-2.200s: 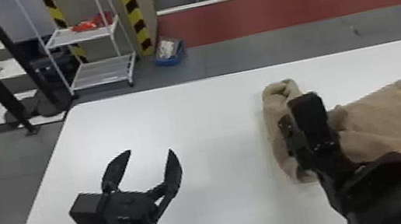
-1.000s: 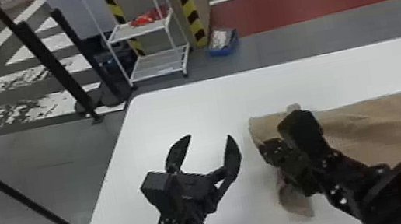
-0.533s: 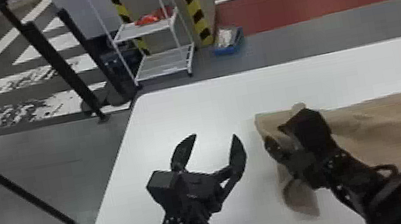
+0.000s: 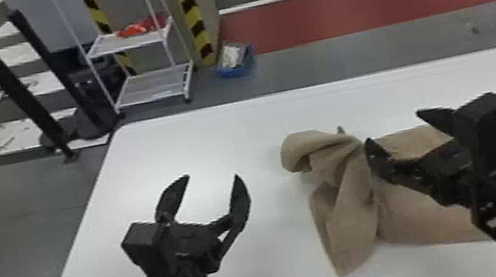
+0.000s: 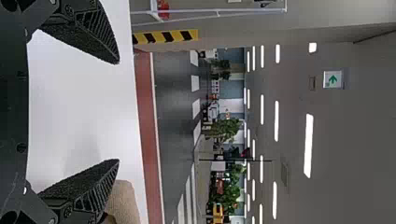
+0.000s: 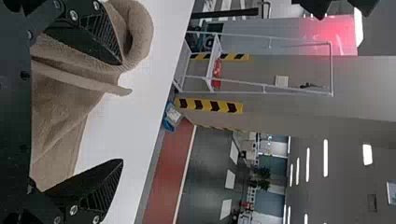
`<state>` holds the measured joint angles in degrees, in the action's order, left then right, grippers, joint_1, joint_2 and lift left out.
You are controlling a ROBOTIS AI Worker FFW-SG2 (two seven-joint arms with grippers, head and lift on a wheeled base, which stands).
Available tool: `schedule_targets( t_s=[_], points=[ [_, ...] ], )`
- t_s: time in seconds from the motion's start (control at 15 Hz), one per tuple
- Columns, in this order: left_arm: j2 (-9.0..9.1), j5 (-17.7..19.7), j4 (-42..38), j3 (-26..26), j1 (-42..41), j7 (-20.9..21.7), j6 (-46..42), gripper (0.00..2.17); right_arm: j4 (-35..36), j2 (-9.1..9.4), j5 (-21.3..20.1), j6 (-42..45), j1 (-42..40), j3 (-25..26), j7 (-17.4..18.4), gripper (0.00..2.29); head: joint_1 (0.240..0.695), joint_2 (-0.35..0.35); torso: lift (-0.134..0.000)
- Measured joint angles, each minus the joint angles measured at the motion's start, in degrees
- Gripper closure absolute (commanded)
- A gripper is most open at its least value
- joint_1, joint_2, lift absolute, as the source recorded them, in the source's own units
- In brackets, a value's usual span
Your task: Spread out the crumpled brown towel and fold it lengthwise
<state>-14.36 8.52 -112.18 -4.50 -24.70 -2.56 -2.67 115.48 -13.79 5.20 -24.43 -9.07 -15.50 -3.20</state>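
On the white table [image 4: 221, 130], the brown towel [image 4: 348, 215] lies bunched and twisted at its left end, its flatter part running right beneath the right arm. The right gripper [image 4: 394, 127] is spread wide and empty over the towel, though whether a finger brushes the cloth is hard to tell. The left gripper [image 4: 213, 176], also wide open and empty, stands left of the towel, apart from it.

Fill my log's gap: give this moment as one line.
towel: left end bunched | left claw: open, empty | right claw: open, at towel | spreading: unfinished
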Motion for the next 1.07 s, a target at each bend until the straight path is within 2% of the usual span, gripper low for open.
schedule_targets(
  t_s=[0.13, 0.2, 0.47, 0.6, 0.87, 1.07],
  points=[
    [0.0, 0.02, 0.26, 0.07, 0.04, -0.17, 0.0, 0.14, 1.47, -2.64, 4.97, 3.5, -3.69, 5.3, -0.94, 0.05, 0.695, 0.104, -0.128],
    [0.17, -0.07, 0.42, -0.09, 0.24, -0.17, 0.02, 0.14, 1.67, -3.35, 6.51, 4.5, -4.72, 6.95, -1.18, 0.05, 0.695, 0.086, -0.128],
    [0.47, -0.92, 0.2, -1.67, 1.06, -0.26, 0.85, 0.14, 3.1, -3.8, 7.0, 7.08, -7.28, 8.76, -1.17, 0.05, 0.695, 0.043, -0.128],
    [0.3, -1.11, -0.23, -1.57, 0.36, -0.58, 0.86, 0.14, 3.93, -4.76, 6.95, 7.23, -9.0, 10.61, -1.11, 0.06, 0.695, 0.03, -0.128],
    [-0.19, -0.58, -0.75, -0.88, -1.86, -0.65, -0.78, 0.14, 5.65, -6.82, 9.4, 9.09, -15.21, 17.73, -1.49, 0.06, 0.695, -0.034, -0.128],
    [-0.37, -0.24, -0.3, -0.66, -3.86, -3.75, -3.79, 0.14, 7.85, -8.17, 11.14, 9.12, -20.88, 22.83, -1.71, 0.07, 0.695, -0.075, -0.128]
  ],
)
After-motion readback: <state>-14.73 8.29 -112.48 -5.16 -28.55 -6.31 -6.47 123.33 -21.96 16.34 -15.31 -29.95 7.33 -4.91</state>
